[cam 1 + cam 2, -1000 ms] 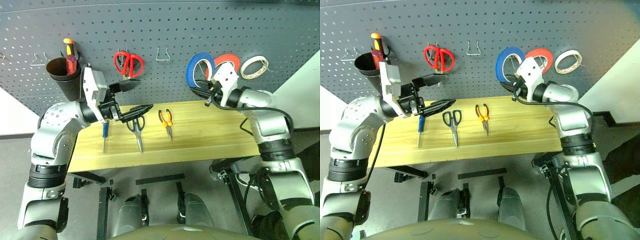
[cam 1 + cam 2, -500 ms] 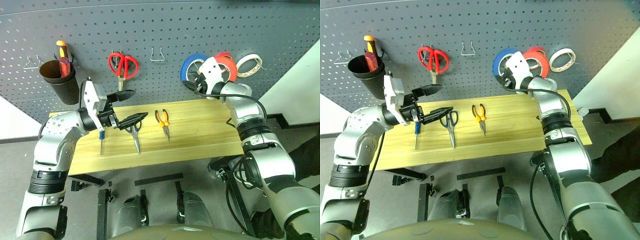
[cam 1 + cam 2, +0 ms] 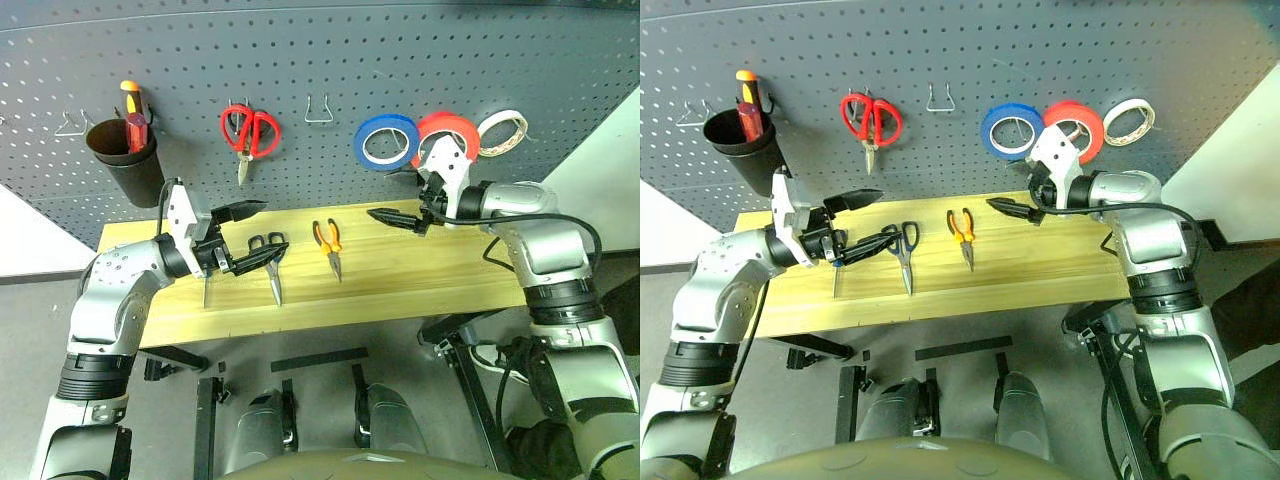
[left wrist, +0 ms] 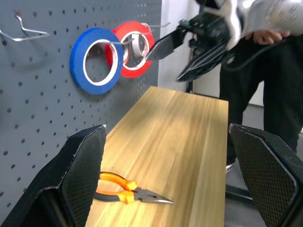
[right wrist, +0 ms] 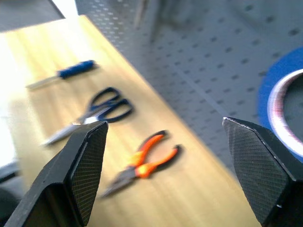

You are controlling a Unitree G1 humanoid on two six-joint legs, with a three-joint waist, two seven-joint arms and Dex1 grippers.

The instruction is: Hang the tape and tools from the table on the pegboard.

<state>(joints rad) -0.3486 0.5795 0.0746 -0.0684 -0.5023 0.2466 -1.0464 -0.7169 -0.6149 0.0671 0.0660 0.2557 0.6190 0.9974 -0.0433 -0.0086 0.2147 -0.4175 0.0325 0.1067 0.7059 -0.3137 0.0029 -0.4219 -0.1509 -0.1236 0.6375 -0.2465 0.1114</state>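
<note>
The blue tape (image 3: 387, 141) hangs on the pegboard (image 3: 400, 60) just above the open, empty right pincer (image 3: 395, 218). Left pincer (image 3: 252, 238), open, hovers over the scissors (image 3: 272, 262) on the table (image 3: 420, 275).

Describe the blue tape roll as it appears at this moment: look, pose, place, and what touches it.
The blue tape is a wide, thin ring with a blue outer face and a pale inner core. It hangs flat against the dark grey pegboard, its open centre facing outward, on a wire hook that shows in the left wrist view. The red roll hangs right beside it; from the left wrist view the two overlap. The right gripper is open below it, clear of the roll, over the table.
</note>
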